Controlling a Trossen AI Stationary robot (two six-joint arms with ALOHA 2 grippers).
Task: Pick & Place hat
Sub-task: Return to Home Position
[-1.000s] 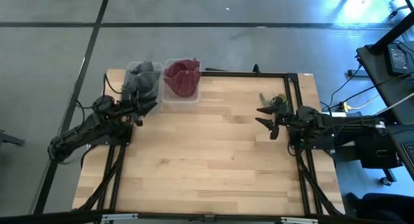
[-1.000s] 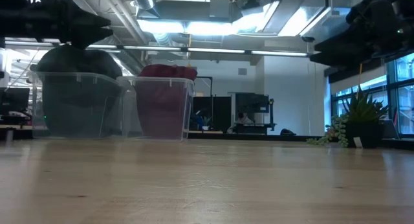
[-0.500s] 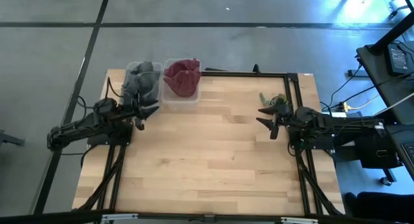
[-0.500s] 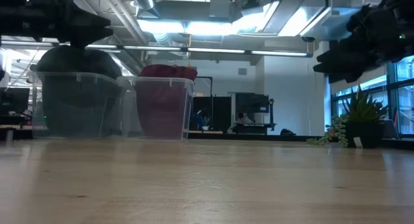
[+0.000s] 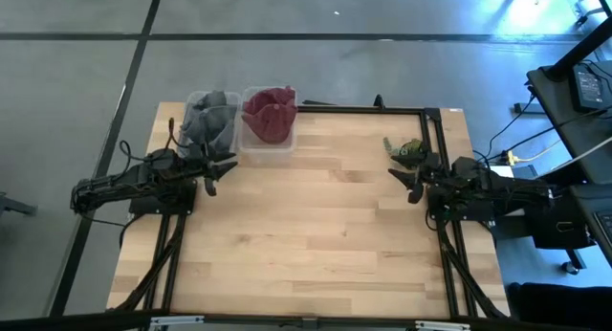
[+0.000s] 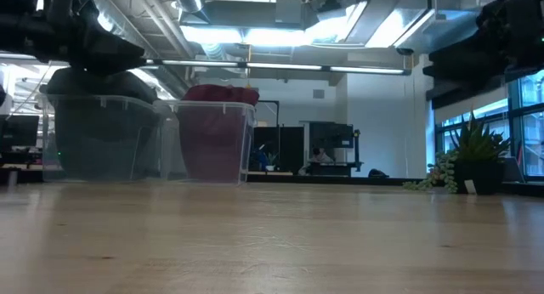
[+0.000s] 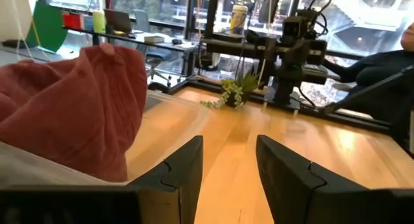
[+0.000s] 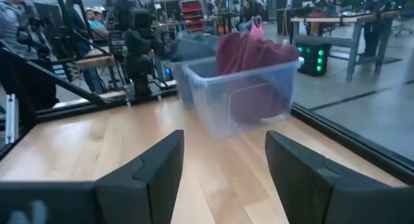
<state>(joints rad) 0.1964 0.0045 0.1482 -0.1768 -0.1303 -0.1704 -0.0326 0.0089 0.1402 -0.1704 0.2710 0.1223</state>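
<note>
Two clear bins stand side by side at the table's far left. One holds grey hats point(image 5: 210, 122) point(image 6: 98, 80), the other dark red hats point(image 5: 270, 114) point(image 6: 219, 94) point(image 7: 77, 114) point(image 8: 253, 50), heaped above the rim. My left gripper point(image 5: 220, 167) point(image 7: 229, 146) hovers open just near of the grey bin and holds nothing. My right gripper point(image 5: 404, 174) point(image 8: 224, 143) hovers open over the table's right side, pointing left, far from both bins.
A small green plant point(image 5: 405, 147) point(image 6: 474, 154) sits at the far right beside the right gripper. A black frame point(image 5: 363, 109) runs along the far and right edges. The bare wood point(image 5: 306, 226) between the arms lies open. People show in the room beyond.
The left arm has swung and levelled out while its gripper stays beside the grey bin, shifting slightly toward the near edge. The right gripper has drawn back a little toward the table's right edge. Both stay open, and the hats have not moved.
</note>
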